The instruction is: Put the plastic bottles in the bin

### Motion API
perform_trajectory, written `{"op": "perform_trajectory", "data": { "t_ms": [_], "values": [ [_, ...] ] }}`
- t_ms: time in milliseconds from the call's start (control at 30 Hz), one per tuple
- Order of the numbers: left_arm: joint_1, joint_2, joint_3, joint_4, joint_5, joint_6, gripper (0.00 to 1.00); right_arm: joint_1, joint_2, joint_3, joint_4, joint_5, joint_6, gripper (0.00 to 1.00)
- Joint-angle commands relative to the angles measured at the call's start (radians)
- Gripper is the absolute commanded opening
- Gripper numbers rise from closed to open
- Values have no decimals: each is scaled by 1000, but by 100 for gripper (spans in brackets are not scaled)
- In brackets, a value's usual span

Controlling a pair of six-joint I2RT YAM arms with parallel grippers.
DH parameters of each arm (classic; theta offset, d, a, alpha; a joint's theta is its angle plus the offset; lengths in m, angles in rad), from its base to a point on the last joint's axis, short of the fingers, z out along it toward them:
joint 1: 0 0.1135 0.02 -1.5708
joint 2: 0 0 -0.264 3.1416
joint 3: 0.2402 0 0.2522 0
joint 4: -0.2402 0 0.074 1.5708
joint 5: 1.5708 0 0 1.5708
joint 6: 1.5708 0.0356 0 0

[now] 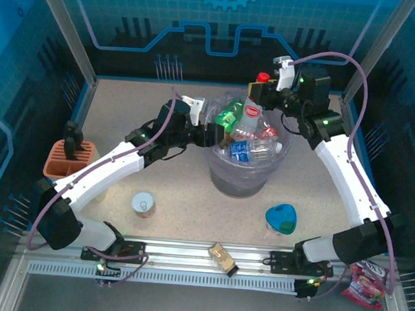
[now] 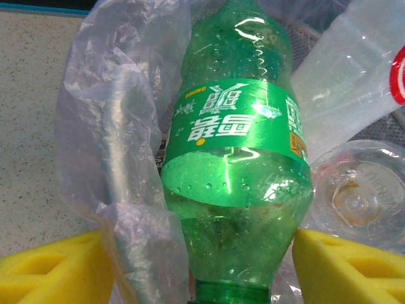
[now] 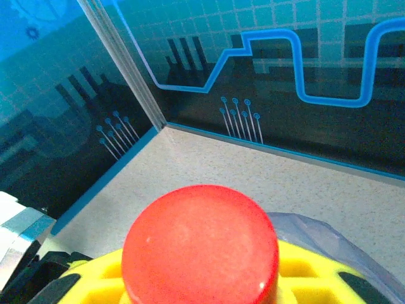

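The grey-lavender bin (image 1: 238, 180) stands mid-table, lined with a clear bag (image 2: 120, 158) and holding several plastic bottles (image 1: 245, 150). A green bottle (image 2: 237, 190) lies at the bin's left rim, base inward and neck toward my left gripper (image 1: 210, 132). That gripper (image 2: 202, 266) is closed on the bottle. Its yellow fingers (image 2: 345, 269) flank the bottle's shoulder, and a fold of the bag fills the gap on the left side. My right gripper (image 1: 264, 95) is above the bin's far rim. It is shut on the neck of a clear red-labelled bottle (image 1: 252, 114), just under the red cap (image 3: 199, 250).
An orange slotted basket (image 1: 68, 158) sits at the left edge. A silver-topped tin can (image 1: 143, 204) and a blue dish (image 1: 281, 217) stand in front of the bin. A brown packet (image 1: 223, 259) lies on the front rail, and a snack packet (image 1: 366, 282) lies at the near right.
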Motion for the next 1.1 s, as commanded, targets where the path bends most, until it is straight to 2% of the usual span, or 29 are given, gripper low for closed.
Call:
{"op": "perform_trajectory", "data": {
  "t_ms": [0,133,367,433,533,567,633,700,767,933,1067],
  "values": [
    [-10,18,27,2,13,8,72,-54,7,-33,-41,-214,181,19],
    [-10,16,25,8,12,7,72,-112,-19,-17,-38,-265,272,19],
    [-10,15,37,4,14,8,72,-132,-81,-117,-90,-150,286,20],
    [-9,18,46,-3,15,11,72,-132,-111,-153,-95,-121,273,34],
    [-10,21,54,-7,15,16,72,-154,-123,-134,-153,-124,243,36],
    [-10,22,57,-9,17,18,72,-162,-124,-125,-169,-127,234,40],
    [-9,27,62,-12,17,18,72,-175,-121,-81,-220,-133,200,56],
    [-9,30,63,-12,14,19,72,-185,-105,-16,-281,-132,163,62],
    [-9,31,65,-13,13,21,72,-199,-81,60,-335,-132,127,74],
    [-10,36,71,-19,18,21,72,-217,-16,204,-427,-97,57,74],
    [-9,36,74,-28,14,24,72,-214,21,245,-427,-81,32,60]
  ]
}}
